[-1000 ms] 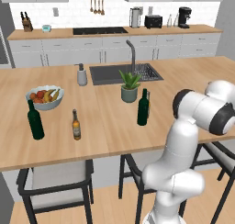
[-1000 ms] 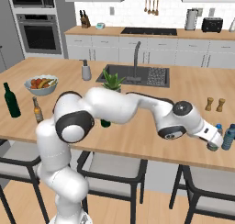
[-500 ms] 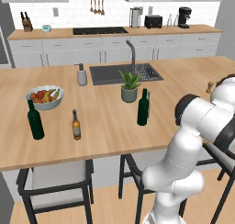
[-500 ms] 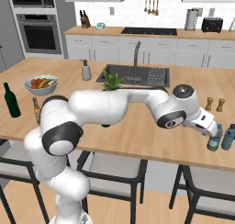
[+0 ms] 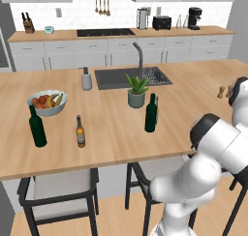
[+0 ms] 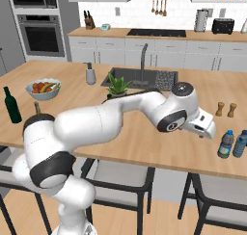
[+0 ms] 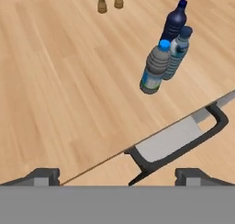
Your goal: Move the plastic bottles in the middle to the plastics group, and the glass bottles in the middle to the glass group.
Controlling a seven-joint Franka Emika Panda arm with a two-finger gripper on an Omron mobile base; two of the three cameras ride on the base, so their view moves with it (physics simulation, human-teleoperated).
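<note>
Pulling back and up since prev frames, arm now reaching out over right end of desk (image 6: pixel 144 142), hand farther from the plastics group than before; bottles themselves not shifting. Fingers (image 7: pixel 117 175) standing wide apart, gripping nothing, hovering above desk edge w/ a stool seat (image 7: pixel 170 140) showing below.

Standing in middle of desk: tall dark green wine bottle (image 5: pixel 151 113), upright, just right of potted plant (image 5: pixel 136 91) & in front of sink (image 5: pixel 131 77); a second, smaller bottle half hidden behind it, kind unclear.

Sitting at left end, glass group: green wine bottle (image 5: pixel 37 127) & small amber beer bottle (image 5: pixel 80 132), both upright, near each other, in front of fruit bowl (image 5: pixel 47 102).

Clustering at right end, plastics group: three bottles (image 7: pixel 166 48) upright & touching or nearly so, two clear w/ blue caps, one dark blue behind; two of them showing in right base view (image 6: pixel 232 144) just beyond the hand.

Standing further back: salt/pepper pair (image 6: pixel 225 109), grey soap dispenser (image 5: pixel 86 79) beside sink
</note>
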